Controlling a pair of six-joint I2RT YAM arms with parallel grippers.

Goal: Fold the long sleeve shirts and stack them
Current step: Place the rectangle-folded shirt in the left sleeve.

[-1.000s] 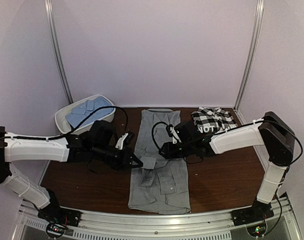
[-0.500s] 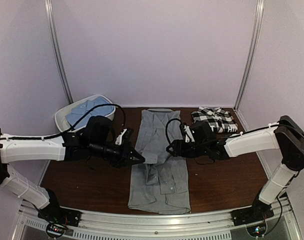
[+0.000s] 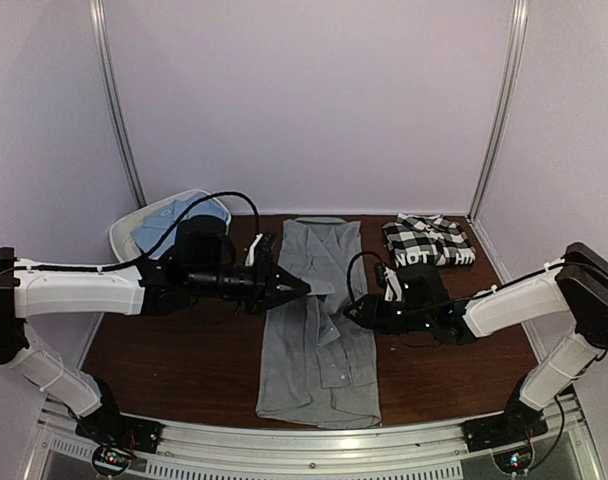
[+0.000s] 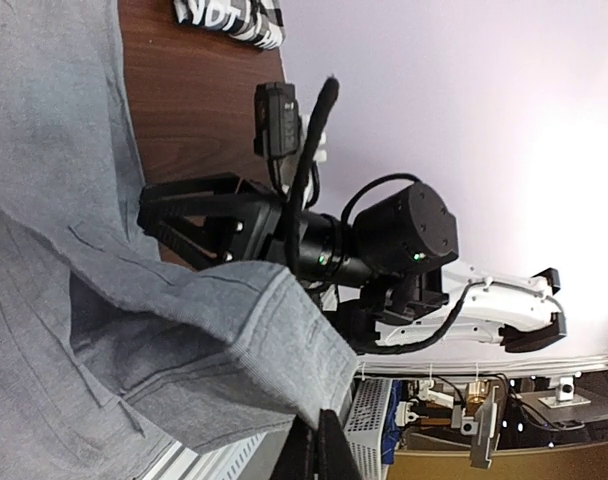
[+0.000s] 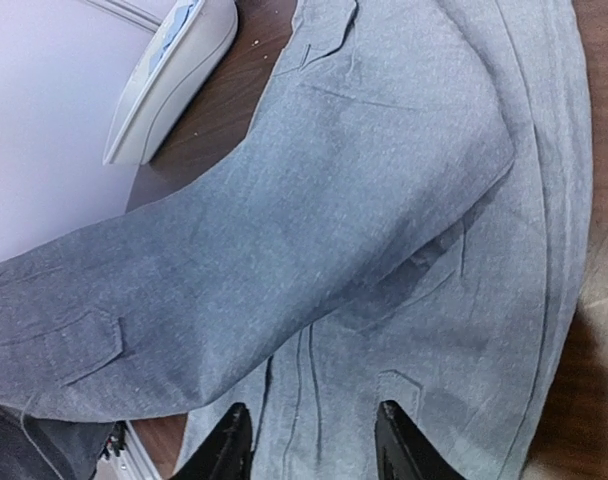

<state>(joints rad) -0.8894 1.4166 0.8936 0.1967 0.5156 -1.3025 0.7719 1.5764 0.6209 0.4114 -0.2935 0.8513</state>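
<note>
- Dark wood desk [image 3: 184, 370], between pale lilac walls [image 3: 314, 100], carries everything.
- Grey shirt [image 3: 319, 385] lies flat down the desk's middle, hem at the near edge, collar at the far end.
- Right fingers [image 3: 351, 312] stand apart and empty, low over the shirt's right edge about halfway along.
- Left fingers [image 3: 302, 289] are together, seemingly pinching a grey sleeve near its cuff. The sleeve is held up off the shirt's body, though the wrist view catches the pinch only at its edge.
- Checked shirt [image 3: 424, 240] sits folded at the far right, apart from the grey one.
- Blue shirt [image 3: 169, 222] lies in a white tub [image 3: 124, 245] at the far left.
</note>
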